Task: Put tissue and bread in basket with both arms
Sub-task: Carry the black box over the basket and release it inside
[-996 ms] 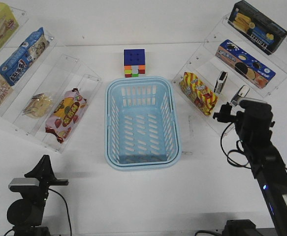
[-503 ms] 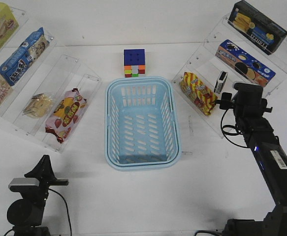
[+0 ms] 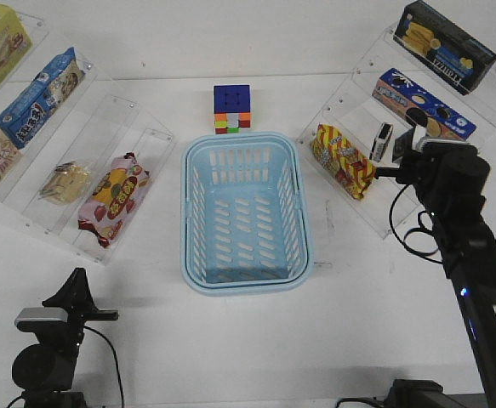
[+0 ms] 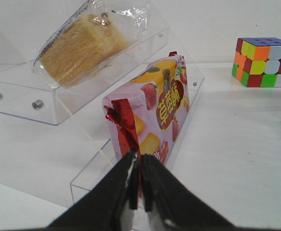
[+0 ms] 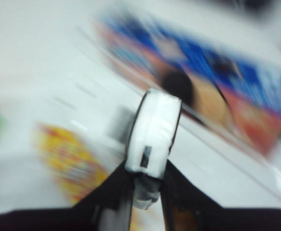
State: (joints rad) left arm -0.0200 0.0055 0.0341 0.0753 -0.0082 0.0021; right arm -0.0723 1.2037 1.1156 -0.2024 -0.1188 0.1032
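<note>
the left end effector (image 4: 136, 192), fingers pressed together on nothing, sits low at the desk's near edge; the small golden-tan bread piece in clear wrap (image 3: 64, 181) lies untouched on the acrylic shelf beyond it. the large light blue slotted plastic basket (image 3: 198, 255), between the arms, holds nothing. the right end effector (image 5: 147, 185) pinches the small black-and-white tissue pack (image 5: 153, 131) above the right shelf, well clear of the basket. both drops look outstanding.

Right gripper (image 5: 145, 190): raised, arm extended forward, fingers clamped on tissue (image 5: 152, 132). Left gripper (image 4: 140, 187): low, fingers together, holding nothing.
</note>
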